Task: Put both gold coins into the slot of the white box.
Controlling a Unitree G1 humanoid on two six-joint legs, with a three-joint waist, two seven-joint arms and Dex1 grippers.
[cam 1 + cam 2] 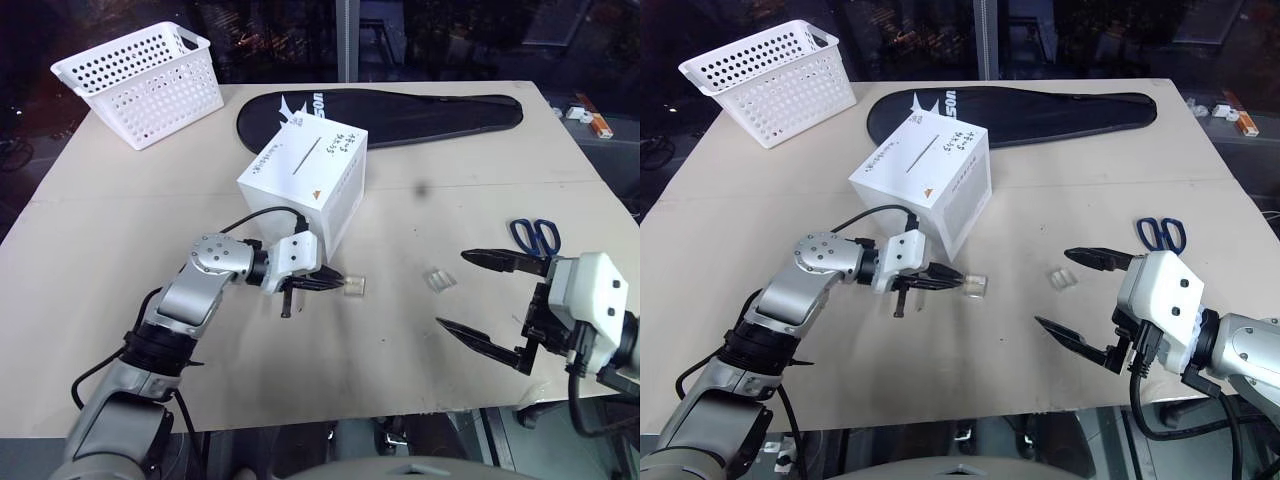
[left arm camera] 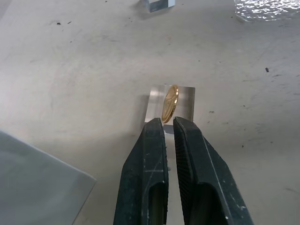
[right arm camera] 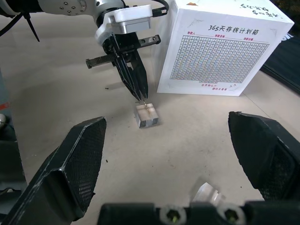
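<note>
Left wrist view: one gold coin (image 2: 169,103) is seen on edge in its clear case, just beyond the slightly parted fingertips of the left gripper (image 2: 168,123). The case sits on the table (image 1: 120,230), just near of the white box (image 1: 305,182), whose slot (image 1: 306,155) is uncovered. The second gold coin (image 1: 438,279) lies to the right in open tabletop; its gold piece is hard to make out. The right gripper (image 1: 478,294) is held wide open and empty near the table's near edge. Scissors (image 1: 535,236) are partly hidden behind it.
</note>
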